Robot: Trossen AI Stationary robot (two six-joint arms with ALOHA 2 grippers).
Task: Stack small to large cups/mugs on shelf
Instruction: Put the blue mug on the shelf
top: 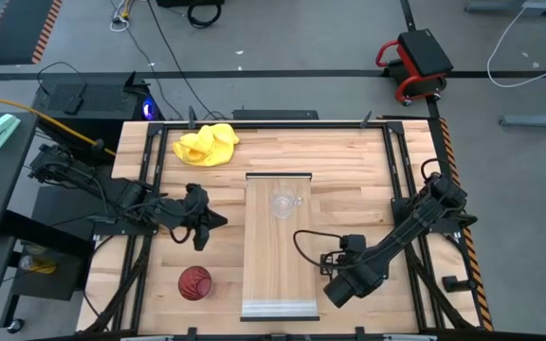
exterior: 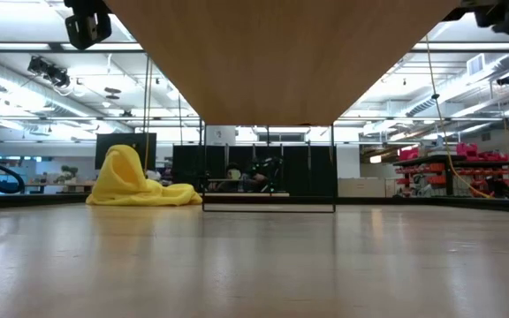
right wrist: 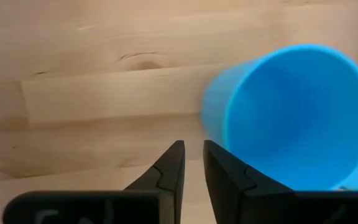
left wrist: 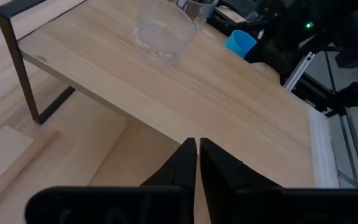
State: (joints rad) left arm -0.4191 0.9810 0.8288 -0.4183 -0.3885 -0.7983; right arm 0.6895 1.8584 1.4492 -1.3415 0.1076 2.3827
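The small clear glass mug [top: 283, 203] stands upright on the long light-wood shelf [top: 278, 275], in the half nearer the shelf's dark-rimmed end; its handle points toward the right arm's side. In the left wrist view the glass [left wrist: 164, 32] is see-through with a thick round base, and the shelf [left wrist: 229, 99] is seen raised above the wooden tabletop [left wrist: 17, 155] on a dark metal leg.

The bright blue mug [right wrist: 291, 115] fills much of the right wrist view, standing upright on the tabletop with its open mouth turned toward the camera. It sits just beside the right gripper [right wrist: 191, 165], slightly off the line between the fingers, which are nearly together with only a slim gap and hold nothing. From above, that gripper [top: 339, 260] hovers over the table just right of the shelf, and the blue mug is hidden under the arm.

The dark red ribbed cup [top: 194, 282] stands upright on the tabletop left of the shelf, near the front edge.

The left gripper [top: 202, 220] hovers left of the shelf, fingers [left wrist: 182, 163] pressed almost together, empty, with the glass mug well ahead of it. A crumpled yellow cloth [top: 207, 144] lies at the table's far side.
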